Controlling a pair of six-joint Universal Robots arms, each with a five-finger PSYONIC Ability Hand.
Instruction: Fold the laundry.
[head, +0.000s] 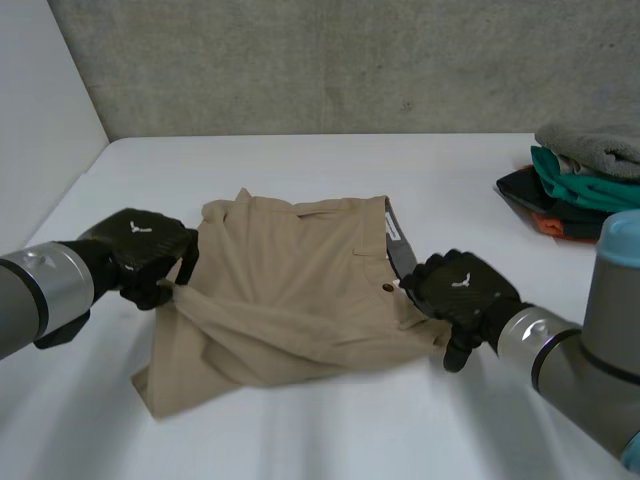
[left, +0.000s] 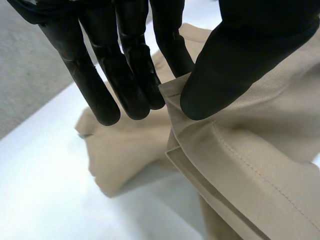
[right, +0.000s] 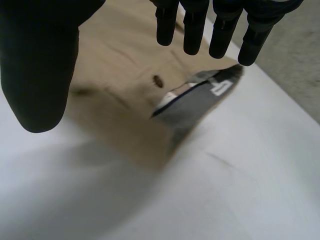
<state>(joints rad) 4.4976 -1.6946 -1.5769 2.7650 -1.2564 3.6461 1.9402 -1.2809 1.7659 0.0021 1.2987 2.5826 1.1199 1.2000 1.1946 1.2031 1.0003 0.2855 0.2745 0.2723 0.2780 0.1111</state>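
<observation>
Tan shorts (head: 290, 290) lie folded in the middle of the white table (head: 340, 430), waistband with a grey lining (head: 398, 250) toward the right. My left hand (head: 140, 250) is at the cloth's left edge. Seen from the left wrist, its thumb (left: 240, 60) and fingers pinch a stitched hem (left: 175, 90) of the tan cloth (left: 250, 165), lifted a little off the table. My right hand (head: 465, 290) hovers at the right edge by the waistband. From the right wrist, its fingers (right: 195, 25) are straight and apart from the thumb, above the button (right: 158, 80) and grey lining (right: 195, 100), holding nothing.
A pile of other laundry (head: 580, 175), grey, teal, black and orange, sits at the table's back right. A grey wall runs behind the table, and a white wall stands along the left side.
</observation>
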